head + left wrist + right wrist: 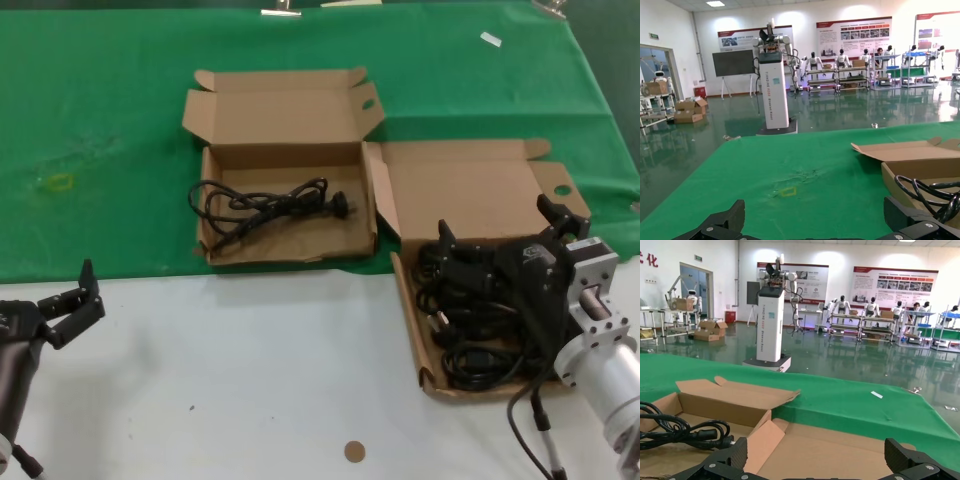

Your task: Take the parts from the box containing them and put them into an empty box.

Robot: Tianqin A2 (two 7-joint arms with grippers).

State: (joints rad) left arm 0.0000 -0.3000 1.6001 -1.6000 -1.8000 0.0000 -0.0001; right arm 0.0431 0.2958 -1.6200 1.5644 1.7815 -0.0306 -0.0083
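Observation:
The box containing the parts (412,318) sits at the right, lid laid back flat (840,450), with a tangled pile of black cords (470,330) inside. My right gripper (500,225) hovers open above that pile near the lid hinge, nothing between its fingers (735,455). The other box (214,252), with a wavy front rim, lies to the left on the green cloth and holds one coiled cord (265,203), also visible as the cord (680,432) and the cord (930,190) in the wrist views. My left gripper (72,305) waits open at the near left over the white table.
A green cloth (100,120) covers the far half of the table; the near half is white (250,380). A small yellow mark (60,182) sits on the cloth at the left. A brown round disc (354,451) lies near the front edge.

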